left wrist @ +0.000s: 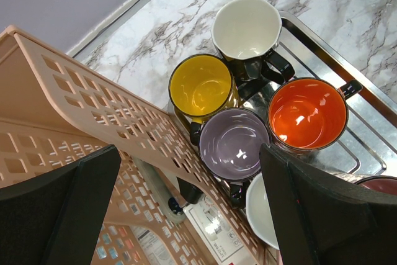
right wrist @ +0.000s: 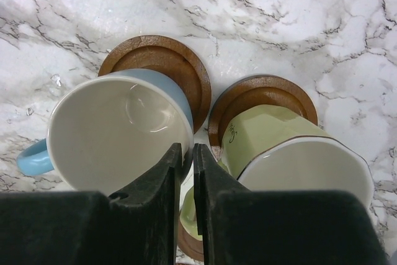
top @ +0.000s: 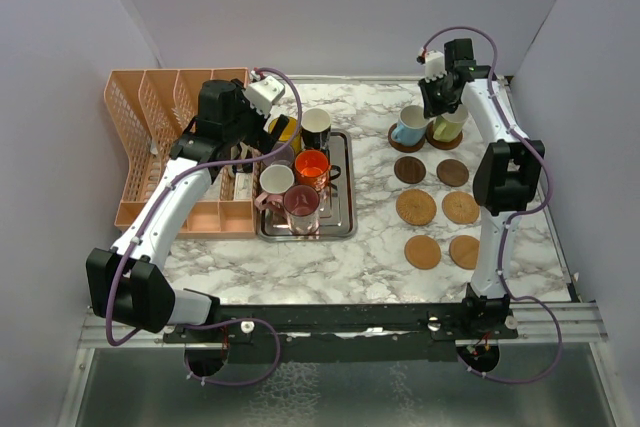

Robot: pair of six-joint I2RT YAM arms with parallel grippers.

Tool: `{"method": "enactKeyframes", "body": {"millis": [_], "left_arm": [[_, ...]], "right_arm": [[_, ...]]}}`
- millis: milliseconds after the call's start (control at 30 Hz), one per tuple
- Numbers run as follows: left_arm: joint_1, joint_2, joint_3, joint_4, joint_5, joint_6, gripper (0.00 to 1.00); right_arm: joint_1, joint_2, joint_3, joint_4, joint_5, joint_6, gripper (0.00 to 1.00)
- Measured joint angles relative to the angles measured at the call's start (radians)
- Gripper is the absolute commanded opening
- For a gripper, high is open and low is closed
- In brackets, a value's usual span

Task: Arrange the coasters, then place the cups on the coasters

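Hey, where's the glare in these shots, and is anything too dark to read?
Left wrist: bright glare spots inside the orange cup and yellow cup. Right wrist: blue cup sharp, fingers a dark featureless silhouette. Top view: even light, soft shadows.

Maroon cup (left wrist: 383, 185) off rt edge; white cup (left wrist: 262, 210) half behind L pincer (left wrist: 189, 153).

No readable text; small mark on green cup (right wrist: 273, 134) illegible.
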Motion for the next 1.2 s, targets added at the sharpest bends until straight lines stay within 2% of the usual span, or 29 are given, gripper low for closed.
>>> {"method": "enactKeyframes", "body": {"millis": [600,1000,1200], "left_arm": [[0.0,0.0,0.0,0.0,0.004,0.0,0.99],[0.0,0.0,0.0,0.0,0.004,0.0,0.99],[0.0,0.0,0.0,0.0,0.004,0.001,0.99]], "right_arm": [[0.002,0.021,0.038,0.002,0.0,0.01,0.02],[0.004,0.044,0.076,0.002,0.007,0.01,0.02],[0.004,0.05,0.084,0.002,0.008,0.009,0.07]]}}
